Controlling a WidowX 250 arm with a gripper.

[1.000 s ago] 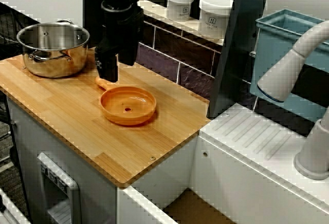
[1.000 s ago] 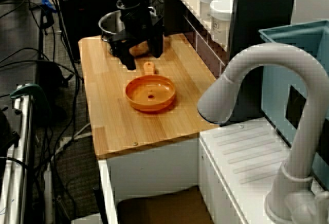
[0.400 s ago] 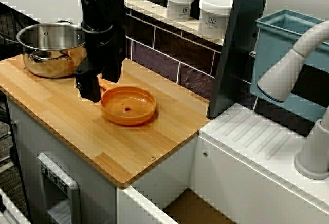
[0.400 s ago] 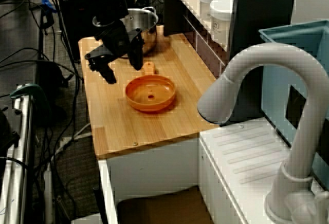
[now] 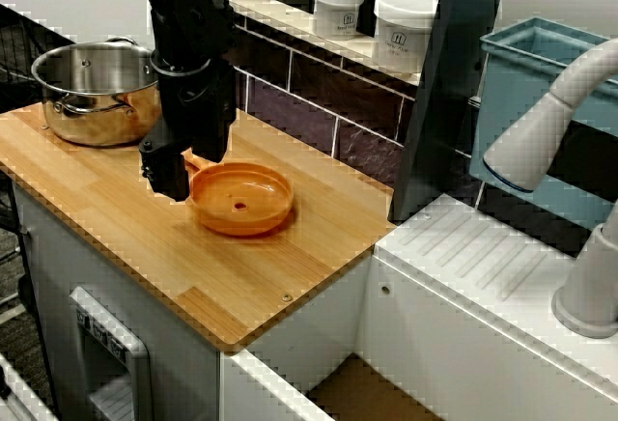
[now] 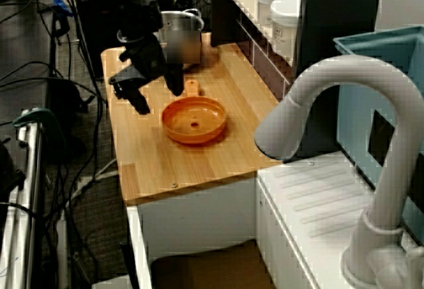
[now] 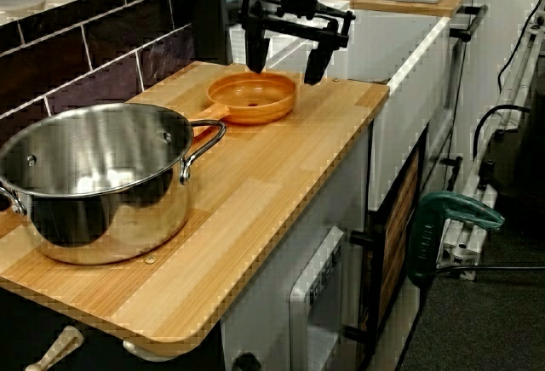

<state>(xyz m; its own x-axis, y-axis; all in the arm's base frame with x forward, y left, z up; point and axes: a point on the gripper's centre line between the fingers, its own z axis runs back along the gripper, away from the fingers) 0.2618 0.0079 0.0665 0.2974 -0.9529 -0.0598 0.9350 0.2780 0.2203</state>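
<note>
Since the wooden worktop (image 5: 116, 228) carries everything here, it comes first: a long plank surface running along a dark tiled wall, with a white sink unit at one end. At the opposite end sits a steel pot (image 5: 97, 88), upright and empty so far as its inside shows, pushed close to the wall, which probably keeps its side handles out of the arm's way.

Next in size is the pincer (image 7: 285, 56). It hangs from a black arm with its fingers pointing down and spread wide, nothing between them (the view from behind the pot shows the gap most plainly). It hovers low over the board just beside an orange pan (image 5: 241, 199), on the pot side of it, near the pan without gripping it. Whether a fingertip grazes the rim I cannot tell.

That pan lies flat near the middle of the worktop, well apart from the pot, with a small hole at its centre. Two white jars (image 5: 406, 30) stand on the ledge above, out of reach of any sweep. Smallest is the pan's stubby handle (image 6: 192, 87), pointing toward the pot and lying just beside one finger.
</note>
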